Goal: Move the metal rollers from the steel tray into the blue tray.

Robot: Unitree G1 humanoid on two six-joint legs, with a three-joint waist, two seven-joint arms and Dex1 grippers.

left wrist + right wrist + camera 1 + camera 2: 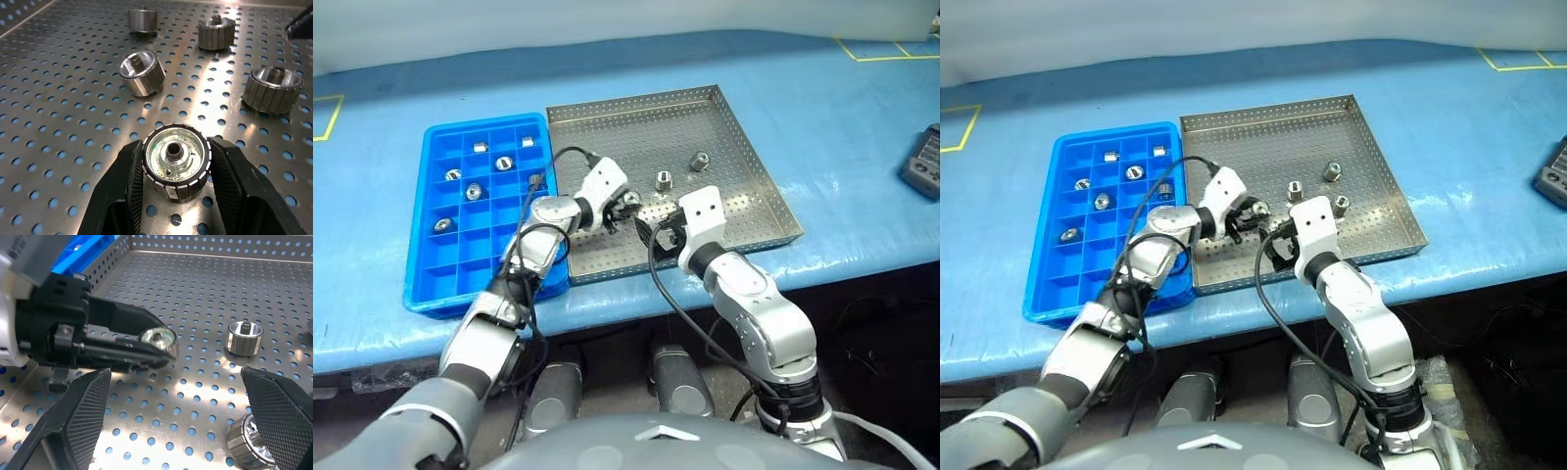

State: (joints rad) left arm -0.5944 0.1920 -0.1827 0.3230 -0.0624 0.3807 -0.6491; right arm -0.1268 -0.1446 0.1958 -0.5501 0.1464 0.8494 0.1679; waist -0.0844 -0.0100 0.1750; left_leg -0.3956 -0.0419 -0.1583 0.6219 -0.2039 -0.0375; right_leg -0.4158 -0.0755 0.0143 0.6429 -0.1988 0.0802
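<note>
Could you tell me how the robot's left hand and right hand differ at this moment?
The left hand is shut on a metal roller, its fingers pressing the roller's sides; the right hand is open and holds nothing. The left hand reaches in from the blue tray side, the right hand from the steel tray's near rim. Both are low over the steel tray's perforated floor, close to each other.

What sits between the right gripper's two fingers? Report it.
Bare perforated floor of the steel tray, in the right wrist view. The right gripper is open; one metal roller lies by one finger.
</note>
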